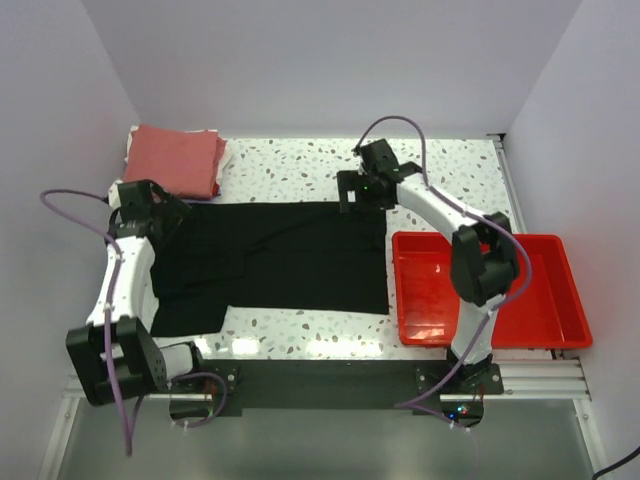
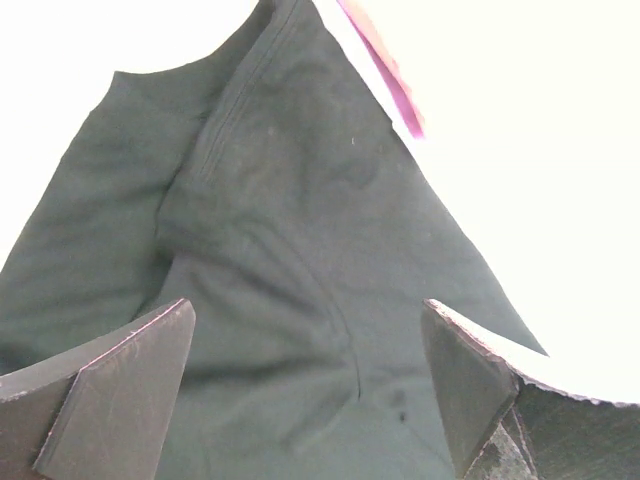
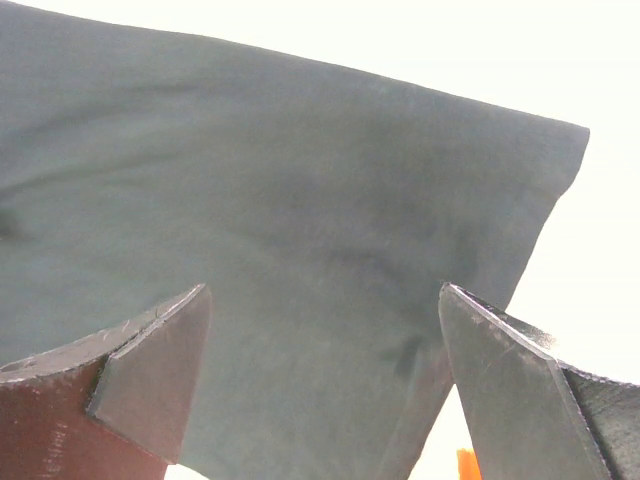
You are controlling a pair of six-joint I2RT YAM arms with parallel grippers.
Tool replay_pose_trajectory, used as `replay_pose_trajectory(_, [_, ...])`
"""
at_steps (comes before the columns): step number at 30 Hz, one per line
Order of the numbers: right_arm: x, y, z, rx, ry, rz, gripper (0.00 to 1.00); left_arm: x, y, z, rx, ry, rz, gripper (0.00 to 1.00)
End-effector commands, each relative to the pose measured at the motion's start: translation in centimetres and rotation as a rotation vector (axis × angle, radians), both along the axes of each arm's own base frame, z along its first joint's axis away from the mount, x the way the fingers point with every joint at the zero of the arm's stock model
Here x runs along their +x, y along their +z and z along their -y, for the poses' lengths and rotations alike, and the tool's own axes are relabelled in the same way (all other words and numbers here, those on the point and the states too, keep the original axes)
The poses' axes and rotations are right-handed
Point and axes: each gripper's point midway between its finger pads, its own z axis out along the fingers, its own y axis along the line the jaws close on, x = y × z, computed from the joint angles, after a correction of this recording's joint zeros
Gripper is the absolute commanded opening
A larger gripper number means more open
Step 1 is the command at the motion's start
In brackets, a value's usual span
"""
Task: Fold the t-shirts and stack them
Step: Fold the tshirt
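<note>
A large black t-shirt (image 1: 280,260) lies spread flat across the middle of the table. A folded salmon-red t-shirt (image 1: 175,158) rests on paler folded cloth at the back left corner. My left gripper (image 1: 168,215) hangs open over the black shirt's left end, near the collar; the left wrist view shows the black cloth (image 2: 300,260) below its wide-apart fingers (image 2: 130,385). My right gripper (image 1: 362,195) stands open over the shirt's back right corner, and that black cloth (image 3: 300,230) with its hem corner lies beneath it. Neither gripper holds anything.
A red plastic tray (image 1: 545,325) sits at the right, partly under the right arm. Speckled white tabletop (image 1: 290,160) shows behind and in front of the black shirt. White walls close in the back and sides.
</note>
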Motion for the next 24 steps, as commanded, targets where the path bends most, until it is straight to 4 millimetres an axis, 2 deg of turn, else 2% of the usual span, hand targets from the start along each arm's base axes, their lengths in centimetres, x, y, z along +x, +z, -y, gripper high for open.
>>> replay_pose_trajectory(1, [-2.2,6.8,0.5,0.102,0.002,0.127,0.99,-4.1,-1.5,1.7,-0.006,0.004,-0.052,1.00])
replay_pose_trajectory(3, [-3.2,7.2,0.9,0.116,-0.007,0.139,0.99,-6.0,-2.5,2.7,0.005,0.020,-0.053,1.00])
replay_pose_trajectory(4, [-4.3,6.3,1.5,0.113,-0.022,0.113,0.99,-6.3,-2.9,4.4,0.007,-0.023,-0.053,1.00])
replay_pose_trajectory(5, [-4.9,7.2,1.7,0.127,-0.023,0.132,0.99,-6.8,-3.4,5.3,0.003,-0.040,-0.064,1.00])
replay_pose_trajectory(6, [-5.4,7.3,1.8,0.130,-0.022,0.133,0.99,-7.7,-4.2,5.7,0.004,-0.020,-0.086,1.00])
replay_pose_trajectory(7, [-6.2,6.6,2.1,0.127,-0.027,0.115,0.99,-8.3,-4.8,7.9,0.014,-0.087,-0.115,1.00])
replay_pose_trajectory(8, [-6.9,7.3,2.1,0.135,-0.021,0.129,0.99,-8.9,-5.2,8.6,0.020,-0.100,-0.140,1.00])
replay_pose_trajectory(9, [-7.3,7.4,2.2,0.132,-0.017,0.129,0.99,-10.2,-6.0,8.8,0.039,-0.080,-0.199,1.00])
replay_pose_trajectory(10, [-8.0,7.0,2.5,0.121,-0.012,0.121,0.99,-11.2,-6.4,9.8,0.062,-0.112,-0.232,1.00])
replay_pose_trajectory(11, [-8.4,7.4,2.7,0.121,-0.014,0.132,0.99,-11.9,-6.4,9.8,0.080,-0.101,-0.253,1.00])
replay_pose_trajectory(12, [-8.8,7.2,3.1,0.112,-0.017,0.126,0.99,-13.4,-6.8,9.5,0.093,-0.072,-0.305,1.00])
replay_pose_trajectory(14, [-9.2,6.9,3.9,0.084,-0.038,0.129,0.99,-15.0,-7.0,9.0,0.114,-0.035,-0.326,1.00])
replay_pose_trajectory(17, [-9.9,6.5,4.4,0.072,-0.043,0.113,0.99,-16.4,-7.6,8.7,0.062,0.055,-0.315,1.00])
replay_pose_trajectory(18, [-10.0,6.2,4.4,0.067,-0.043,0.104,0.99,-17.5,-8.5,8.5,0.033,0.132,-0.328,1.00])
replay_pose_trajectory(21, [-10.2,5.8,4.2,0.068,-0.028,0.082,0.99,-18.1,-8.6,8.0,-0.006,0.227,-0.290,1.00])
replay_pose_trajectory(24, [-10.0,5.4,4.0,0.064,-0.023,0.070,0.99,-17.8,-8.4,7.2,0.013,0.289,-0.258,1.00])
